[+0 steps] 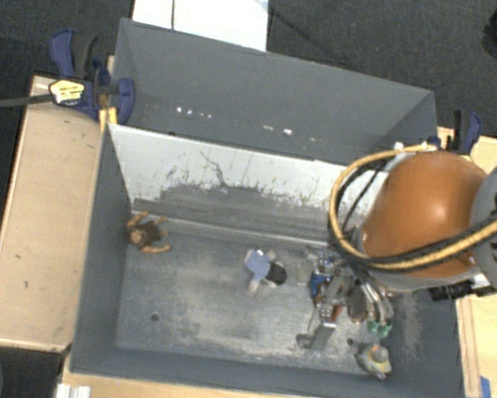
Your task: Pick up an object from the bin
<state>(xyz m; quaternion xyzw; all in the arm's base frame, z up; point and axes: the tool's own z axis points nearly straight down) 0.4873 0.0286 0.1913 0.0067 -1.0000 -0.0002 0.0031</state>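
Note:
My gripper (321,330) hangs low over the right part of the bin floor, under the arm's orange cover. A small blue thing (319,282) lies just to its upper left, partly hidden by the gripper's body. A small tan and green thing (376,359) rests to its lower right near the bin's front wall. The little green bits just above that are part of the gripper. I see nothing held in the gripper.
A pale blue and white thing with a black end (263,268) lies mid-floor, left of the gripper. A brown lumpy thing (147,235) sits by the left wall. The arm and its cables cover the bin's right side.

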